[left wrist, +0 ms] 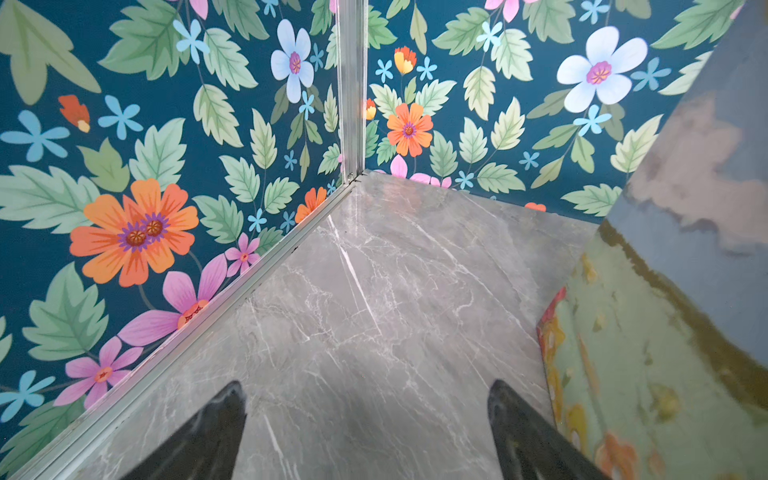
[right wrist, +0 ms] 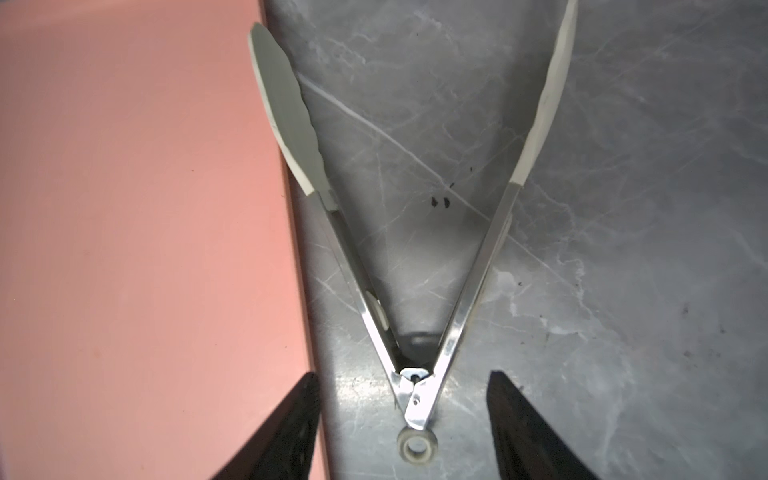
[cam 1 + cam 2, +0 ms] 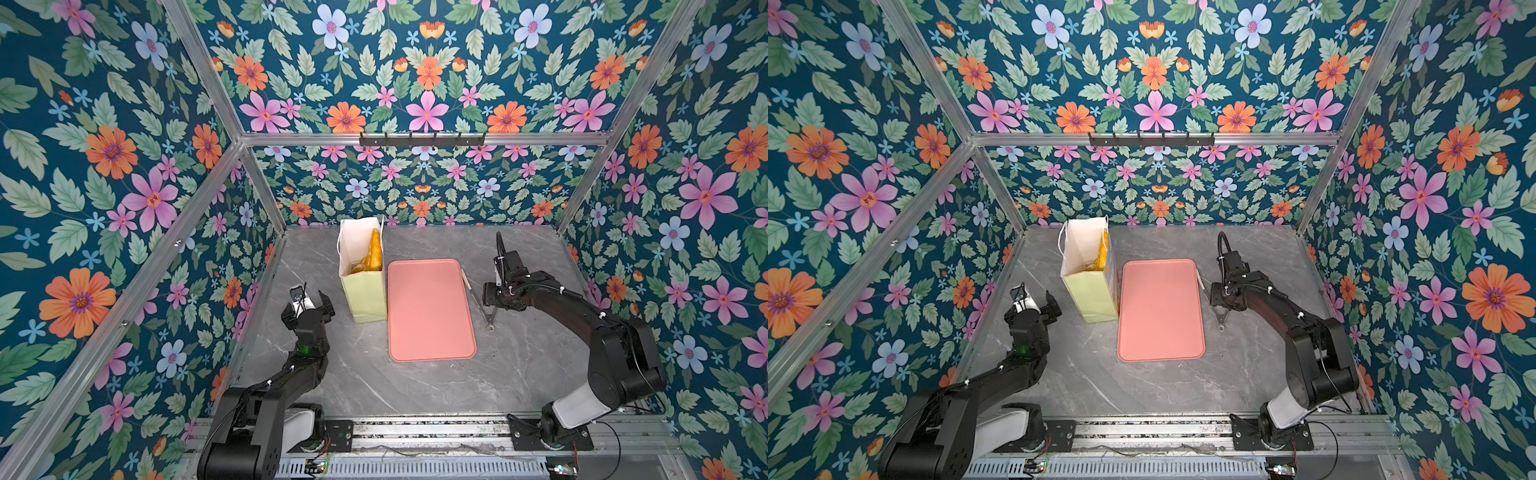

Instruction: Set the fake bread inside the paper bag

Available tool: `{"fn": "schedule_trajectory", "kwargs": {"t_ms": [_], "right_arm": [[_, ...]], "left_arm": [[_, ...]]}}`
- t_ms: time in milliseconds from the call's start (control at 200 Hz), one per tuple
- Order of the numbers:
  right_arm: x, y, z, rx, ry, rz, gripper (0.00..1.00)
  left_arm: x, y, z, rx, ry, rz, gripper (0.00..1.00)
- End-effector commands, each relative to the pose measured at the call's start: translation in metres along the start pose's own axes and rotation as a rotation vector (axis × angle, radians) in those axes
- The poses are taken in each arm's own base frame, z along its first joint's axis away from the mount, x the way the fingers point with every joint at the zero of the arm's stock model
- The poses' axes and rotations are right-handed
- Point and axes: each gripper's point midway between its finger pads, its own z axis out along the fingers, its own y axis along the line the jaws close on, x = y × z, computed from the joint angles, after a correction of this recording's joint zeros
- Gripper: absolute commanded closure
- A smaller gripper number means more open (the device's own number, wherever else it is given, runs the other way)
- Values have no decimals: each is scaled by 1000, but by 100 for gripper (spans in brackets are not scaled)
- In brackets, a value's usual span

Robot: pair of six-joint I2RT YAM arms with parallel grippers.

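Observation:
The paper bag (image 3: 365, 301) (image 3: 1092, 299) stands upright at the back left of the table, pale yellow-green outside and white inside. Golden-orange fake bread (image 3: 373, 254) (image 3: 1103, 254) shows inside its open mouth. My left gripper (image 3: 311, 297) (image 3: 1034, 297) (image 1: 365, 399) is open and empty just left of the bag, whose printed side (image 1: 644, 353) fills the edge of the left wrist view. My right gripper (image 3: 491, 297) (image 3: 1217, 295) (image 2: 402, 373) hangs open over the hinge end of metal tongs (image 2: 415, 399), its fingers apart on either side and clear of them.
A flat pink tray (image 3: 430, 307) (image 3: 1160, 307) (image 2: 145, 208) lies bare in the middle, right of the bag. The tongs (image 3: 482, 305) (image 3: 1216, 309) lie spread open on the grey marble table, along the tray's right edge. Floral walls close in three sides.

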Motion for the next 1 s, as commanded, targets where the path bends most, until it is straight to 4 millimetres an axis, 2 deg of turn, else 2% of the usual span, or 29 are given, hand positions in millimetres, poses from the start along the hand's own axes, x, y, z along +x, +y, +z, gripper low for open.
{"fn": "schedule_trajectory", "kwargs": {"t_ms": [0,205,395,545,625,735,840,890,990], "right_arm": [[-18,3,-20,-18,-106,-13,35],[-42,4,-63,-75,-358,-12,31],[-56,-15,-89,2,-545,-37,23],[-56,-38,-102,59,-698,-31,9],[-53,-57,-97,75,-787,-8,1],[-48,-95,-84,183,-848,52,1],[-43,-129,-64,236,-800,184,1],[-42,-133,-55,255,-780,180,1],[-50,-135,-53,285,-791,145,1]], "left_arm": [[-17,-17,-1,90,-39,-6,9],[-34,-38,-5,203,-43,17,11],[-30,-33,-5,181,-53,49,7],[-26,-22,1,108,-55,55,4],[-22,-15,3,68,-57,59,3],[-9,-4,8,14,-47,51,0],[-1,-2,11,6,-60,47,0],[2,-4,12,17,-66,45,0],[2,-10,17,53,-77,65,1]]}}
